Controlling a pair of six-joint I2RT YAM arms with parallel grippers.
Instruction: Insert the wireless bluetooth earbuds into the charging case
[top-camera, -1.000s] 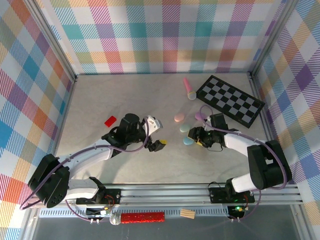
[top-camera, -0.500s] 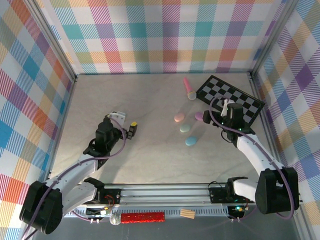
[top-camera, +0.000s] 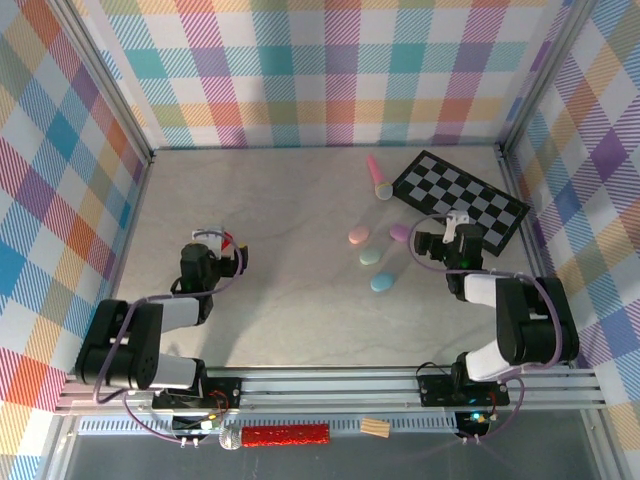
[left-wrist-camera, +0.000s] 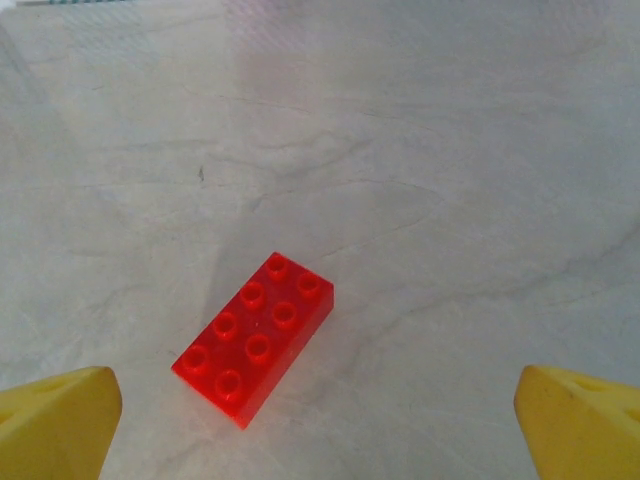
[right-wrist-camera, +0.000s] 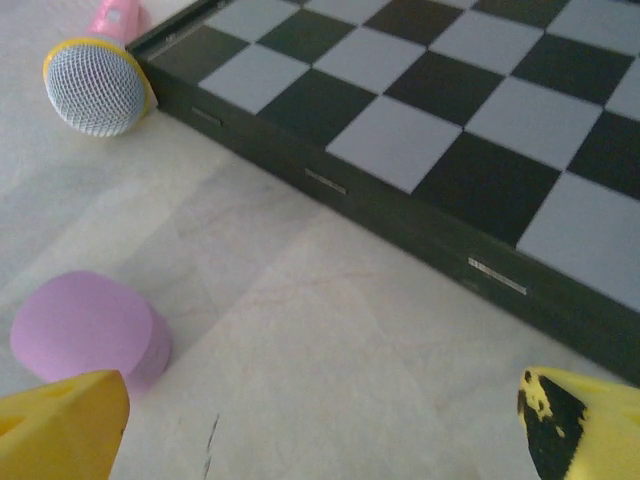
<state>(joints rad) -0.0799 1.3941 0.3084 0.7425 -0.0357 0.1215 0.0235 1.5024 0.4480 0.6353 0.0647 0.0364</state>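
Top view: four pastel oval charging cases (top-camera: 369, 257) cluster right of centre on the table (top-camera: 290, 320). Wrist views add: left gripper (left-wrist-camera: 320, 425) spread wide, empty, facing a red brick (left-wrist-camera: 254, 337); right gripper (right-wrist-camera: 320, 425) likewise, near the purple case (right-wrist-camera: 88, 325), toy microphone (right-wrist-camera: 97, 85) and chessboard (right-wrist-camera: 450, 120).

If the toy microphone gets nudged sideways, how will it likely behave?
The microphone lies on its side with a round mesh head, so it would probably roll, curving since the handle is narrower. It looks like light plastic, so a small push may shift it. The chessboard edge beside it could stop it.
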